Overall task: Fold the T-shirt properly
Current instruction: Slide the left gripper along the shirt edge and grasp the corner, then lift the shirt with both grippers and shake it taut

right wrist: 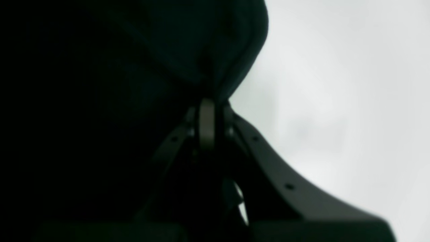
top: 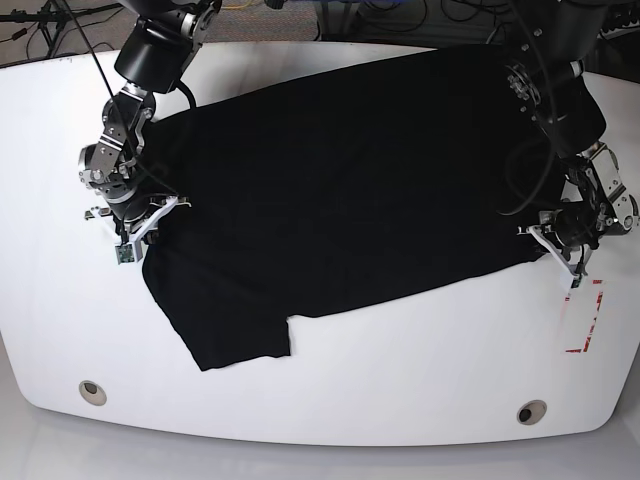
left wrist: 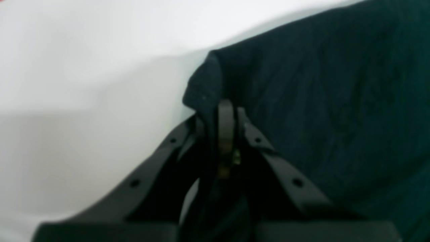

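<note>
Fabric of the black T-shirt (top: 340,200) runs between the fingertips of the left gripper (left wrist: 218,134), clamped on an edge near the base view's three o'clock, and the right gripper (right wrist: 215,127), pinching another edge toward ten o'clock. One shirt, two grippers and two round holes are visible, the holes near seven and five o'clock in the white table (top: 400,385). A sleeve-like flap extends toward seven o'clock. Bare tabletop spans the six o'clock side, its front edge beyond the cloth; a red rectangular marking (top: 598,318) lies near four o'clock.
</note>
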`<state>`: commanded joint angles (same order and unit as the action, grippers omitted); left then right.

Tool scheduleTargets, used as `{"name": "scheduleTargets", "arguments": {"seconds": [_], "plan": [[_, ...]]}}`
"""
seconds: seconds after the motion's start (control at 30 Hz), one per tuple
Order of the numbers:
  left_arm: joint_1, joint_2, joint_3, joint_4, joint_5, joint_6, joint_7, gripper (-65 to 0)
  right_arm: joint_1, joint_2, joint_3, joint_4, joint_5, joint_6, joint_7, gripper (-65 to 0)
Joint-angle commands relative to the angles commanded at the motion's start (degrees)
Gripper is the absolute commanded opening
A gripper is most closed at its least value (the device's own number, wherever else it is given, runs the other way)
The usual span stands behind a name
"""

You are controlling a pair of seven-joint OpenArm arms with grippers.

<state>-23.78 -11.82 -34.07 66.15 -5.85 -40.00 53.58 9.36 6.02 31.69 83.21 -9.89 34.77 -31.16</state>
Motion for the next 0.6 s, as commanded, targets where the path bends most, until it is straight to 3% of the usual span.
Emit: {"name": "scheduleTargets", "arguments": {"seconds": [0.13, 0.43, 0.6], "plan": [[2.2, 0.26, 1.76, 7.74, -0.26, 0.0, 1.23, -65.0, 0.0, 0.0, -0.09, 3.69, 0.0, 0.62, -2.37, -65.0], [3.43, 0.44, 6.68, 23.47, -0.35, 0.0, 5.27, -65.0, 1.67, 0.0, -0.09, 11.08, -0.18, 5.1, -7.65, -65.0], [3.08, 2.02, 6.77, 29.01, -0.35, 0.0, 5.71, -65.0, 4.57, 0.53, -0.18, 11.78, -0.26, 5.23, -10.02, -65.0]]}}
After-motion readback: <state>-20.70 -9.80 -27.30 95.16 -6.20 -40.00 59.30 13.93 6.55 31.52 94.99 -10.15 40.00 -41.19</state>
